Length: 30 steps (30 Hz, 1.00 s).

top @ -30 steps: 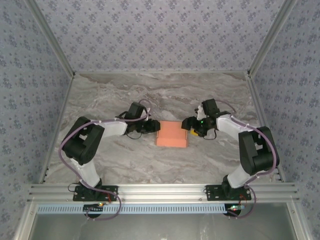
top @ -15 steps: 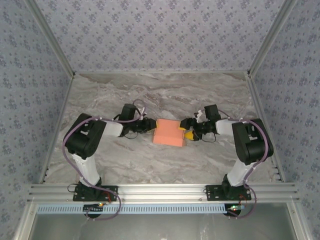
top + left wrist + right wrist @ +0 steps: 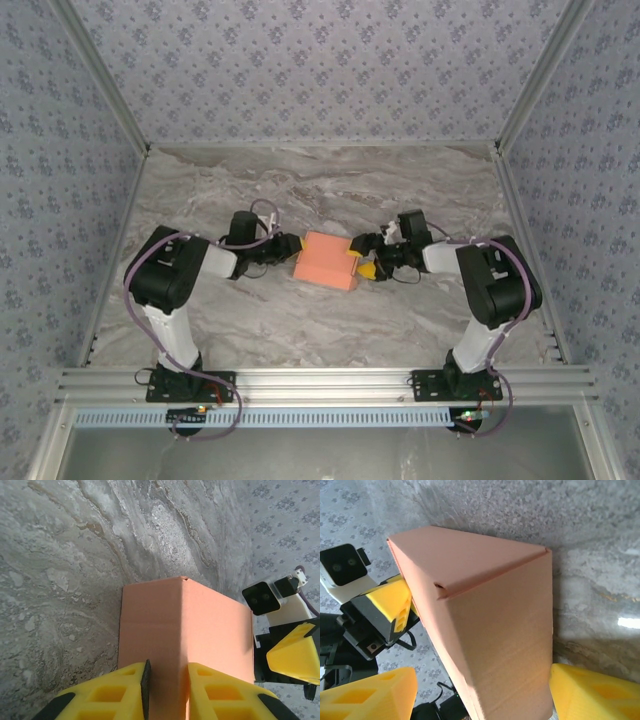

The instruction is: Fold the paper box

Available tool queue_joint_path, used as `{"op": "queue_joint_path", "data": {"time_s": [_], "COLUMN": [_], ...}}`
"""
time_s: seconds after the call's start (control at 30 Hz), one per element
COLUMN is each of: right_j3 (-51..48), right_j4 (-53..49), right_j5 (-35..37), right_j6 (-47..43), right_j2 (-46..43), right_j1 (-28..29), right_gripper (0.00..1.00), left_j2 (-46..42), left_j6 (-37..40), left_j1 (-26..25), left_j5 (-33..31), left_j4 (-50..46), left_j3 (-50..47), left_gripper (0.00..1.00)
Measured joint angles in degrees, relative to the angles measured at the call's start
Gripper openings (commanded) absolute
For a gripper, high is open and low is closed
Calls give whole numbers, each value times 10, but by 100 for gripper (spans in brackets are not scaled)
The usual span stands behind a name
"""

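The paper box (image 3: pixel 322 258) is a salmon-orange closed cardboard block lying slantwise mid-table between both grippers. My left gripper (image 3: pixel 285 256) meets its left end. In the left wrist view the box (image 3: pixel 200 625) runs down between the narrowly parted yellow fingers (image 3: pixel 125 690), and that gripper (image 3: pixel 167 667) is pinched on a strip beside the fold. My right gripper (image 3: pixel 362 262) is at the box's right end. In the right wrist view its jaws (image 3: pixel 482 672) stand wide around the box (image 3: pixel 495 630). The right finger (image 3: pixel 590 690) touches the box's side, while a gap remains at the left one.
The marble tabletop (image 3: pixel 330 190) stretches behind and in front of the box. Patterned walls (image 3: pixel 60 200) close in the left, right and back sides. An aluminium rail (image 3: pixel 320 382) with both arm bases runs along the near edge.
The box has slid left and turned slightly. Both grippers moved left with it; the left arm drew back, the right reached in. The left jaws have narrowed.
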Motion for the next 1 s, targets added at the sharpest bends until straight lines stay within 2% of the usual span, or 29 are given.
{"op": "queue_joint_path", "data": {"time_s": [0.37, 0.5, 0.6, 0.67, 0.8, 0.87, 1.0], "right_j3": [-6, -6, -5, -4, -4, -4, -4], "right_j4": [-7, 34, 61, 79, 84, 71, 27], "right_j5": [40, 39, 38, 37, 35, 35, 30], "right_j6": [19, 45, 72, 91, 111, 118, 124], "right_j2": [-16, -3, 9, 9, 1, -18, -65], "right_j1": [20, 38, 50, 52, 52, 49, 38], "right_gripper": [72, 61, 44, 39, 32, 32, 32], "left_j2": [11, 11, 10, 5, -36, -70, -167], "left_j6": [-10, -10, -10, -12, -8, 2, 41], "left_j1": [8, 9, 13, 18, 17, 14, 13], "left_j5": [19, 19, 17, 10, -5, -15, -50], "left_j4": [31, 31, 30, 27, -12, -52, -120], "left_j3": [-6, -6, -7, -11, -25, -33, -43], "left_gripper": [22, 26, 32, 38, 58, 71, 83]}}
